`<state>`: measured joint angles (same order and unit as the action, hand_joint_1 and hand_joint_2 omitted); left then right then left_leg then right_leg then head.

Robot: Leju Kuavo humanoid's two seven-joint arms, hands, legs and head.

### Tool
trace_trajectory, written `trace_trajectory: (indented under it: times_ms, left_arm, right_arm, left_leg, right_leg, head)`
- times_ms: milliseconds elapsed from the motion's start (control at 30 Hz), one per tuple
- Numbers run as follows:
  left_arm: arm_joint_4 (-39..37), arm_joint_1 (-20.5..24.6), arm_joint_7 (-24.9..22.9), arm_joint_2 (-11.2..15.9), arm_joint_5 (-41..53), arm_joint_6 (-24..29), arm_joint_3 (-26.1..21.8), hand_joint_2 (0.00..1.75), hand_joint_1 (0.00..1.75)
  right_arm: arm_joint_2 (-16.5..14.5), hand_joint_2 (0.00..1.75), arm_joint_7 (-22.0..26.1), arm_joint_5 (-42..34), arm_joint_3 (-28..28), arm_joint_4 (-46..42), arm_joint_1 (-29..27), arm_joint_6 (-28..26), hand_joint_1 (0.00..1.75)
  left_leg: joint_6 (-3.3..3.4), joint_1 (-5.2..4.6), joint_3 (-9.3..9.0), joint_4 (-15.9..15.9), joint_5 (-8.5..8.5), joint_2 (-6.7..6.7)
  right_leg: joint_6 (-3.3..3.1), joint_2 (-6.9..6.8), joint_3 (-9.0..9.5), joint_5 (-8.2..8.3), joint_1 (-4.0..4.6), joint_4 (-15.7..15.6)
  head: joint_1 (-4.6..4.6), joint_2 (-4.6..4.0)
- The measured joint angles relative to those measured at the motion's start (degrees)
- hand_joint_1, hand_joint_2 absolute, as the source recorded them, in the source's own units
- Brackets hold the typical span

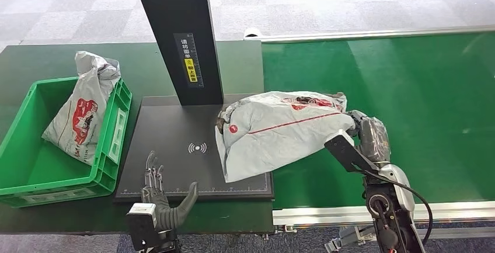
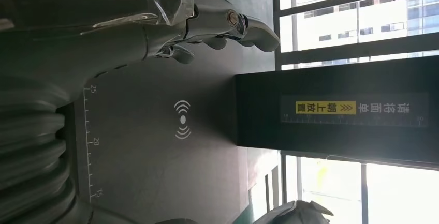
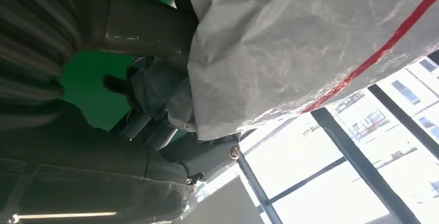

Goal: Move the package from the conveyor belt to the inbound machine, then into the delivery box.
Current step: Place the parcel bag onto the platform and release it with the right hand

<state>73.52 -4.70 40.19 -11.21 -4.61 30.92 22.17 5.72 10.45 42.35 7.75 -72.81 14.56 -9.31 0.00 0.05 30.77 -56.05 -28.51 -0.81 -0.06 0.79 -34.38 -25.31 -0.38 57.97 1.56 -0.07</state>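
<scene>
A grey plastic mail package [image 1: 280,130] with a red stripe and red logo hangs partly over the black inbound machine plate [image 1: 169,142] and partly over the green conveyor belt [image 1: 397,101]. My right hand [image 1: 365,130] grips the package's right end; in the right wrist view its thumb and fingers [image 3: 207,157] clamp the grey wrap [image 3: 310,43]. My left hand [image 1: 160,197] rests open at the plate's front edge, fingers spread flat over the plate [image 2: 155,146]. The green delivery box [image 1: 35,165] stands left of the plate.
A second grey package [image 1: 84,110] leans in the green box against its right wall. The machine's black post [image 1: 181,37] with a yellow label rises from the plate's back. The dark table [image 1: 35,60] lies behind the box.
</scene>
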Motion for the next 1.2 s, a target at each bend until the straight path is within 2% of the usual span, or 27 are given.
trace_trajectory:
  times_ms: [167, 300, 400, 567, 800, 833, 933, 967, 1200]
  left_arm:
    - [-1.86, 1.67, 0.00, -0.02, -0.31, -0.67, 0.54, 1.75, 0.00]
    - [-4.68, 3.81, 0.00, -0.04, -1.13, -1.99, 1.39, 1.75, 0.00]
    - [-6.27, 4.62, 0.00, -0.16, -1.22, -2.25, 1.90, 1.75, 0.00]
    - [-8.04, 5.70, 0.00, -0.35, -1.91, -1.68, 2.07, 1.75, 0.00]
    - [-8.88, 5.85, 0.00, -0.35, -2.78, -0.58, 2.58, 1.75, 0.00]
    - [-8.91, 5.85, 0.00, -0.35, -2.87, -0.49, 2.63, 1.75, 0.00]
    - [-8.93, 5.85, 0.00, -0.35, -2.93, -0.23, 2.76, 1.75, 0.00]
    - [-8.93, 5.85, 0.00, -0.35, -2.94, -0.13, 2.78, 1.75, 0.00]
    - [-8.46, 4.92, 0.00, 0.05, -2.90, 2.29, 2.66, 1.75, 0.00]
  right_arm:
    - [-2.93, 1.75, 0.36, -1.55, 4.00, 3.22, 0.95, 5.07, 1.75]
    - [-6.74, 1.75, 0.42, -2.22, 9.24, 9.97, 2.33, 5.36, 1.75]
    - [-8.37, 1.75, 0.84, -3.15, 11.60, 13.97, 3.04, 5.39, 1.75]
    - [-9.84, 1.75, 0.64, -3.40, 13.57, 18.45, 5.18, 4.65, 1.75]
    - [-10.14, 1.75, 0.58, -3.04, 14.28, 25.85, 9.38, 0.76, 1.75]
    - [-10.14, 1.75, 0.80, -3.05, 14.28, 26.81, 9.85, 0.46, 1.46]
    - [-10.16, 1.75, 0.98, -3.05, 14.28, 28.85, 10.76, -0.28, 0.15]
    - [-10.18, 1.75, 1.00, -3.06, 14.27, 29.34, 10.96, -0.78, 0.00]
    - [-10.07, 1.75, 3.97, -6.12, 12.76, 30.05, 10.94, -4.83, 0.00]
  left_leg:
    - [0.01, -0.01, 0.06, 0.00, -0.01, 0.08]
    - [-0.01, 0.00, -0.04, 0.00, 0.01, 0.05]
    - [-0.04, 0.01, -0.02, 0.00, 0.03, 0.04]
    - [-0.04, 0.00, -0.02, 0.00, 0.03, 0.08]
    - [-0.03, -0.03, -0.02, -0.02, 0.02, 0.08]
    - [-0.03, -0.03, -0.02, -0.02, 0.02, 0.07]
    - [-0.03, -0.02, -0.02, -0.02, 0.02, 0.08]
    - [-0.03, -0.02, -0.02, -0.01, 0.02, 0.08]
    - [-0.03, -0.02, -0.03, -0.01, 0.02, 0.07]
  right_leg:
    - [0.01, 0.03, 0.00, 0.00, -0.02, 0.00]
    - [0.00, 0.02, 0.00, 0.01, 0.00, 0.00]
    - [0.00, 0.02, 0.00, 0.01, 0.01, 0.01]
    - [0.00, 0.02, -0.01, 0.01, 0.00, 0.01]
    - [0.01, 0.01, 0.00, 0.01, -0.02, 0.00]
    - [0.01, 0.01, 0.00, 0.01, -0.02, 0.01]
    - [0.01, 0.01, -0.01, 0.01, -0.02, 0.01]
    - [0.01, 0.01, -0.01, 0.01, -0.01, 0.01]
    - [0.01, 0.01, -0.01, 0.01, -0.01, 0.01]
  head:
    - [-0.01, 0.00]
    - [0.01, 0.00]
    - [0.00, 0.00]
    - [-0.01, 0.00]
    - [-0.01, 0.00]
    - [-0.01, 0.00]
    - [-0.01, 0.00]
    - [-0.01, 0.00]
    - [-0.01, 0.00]
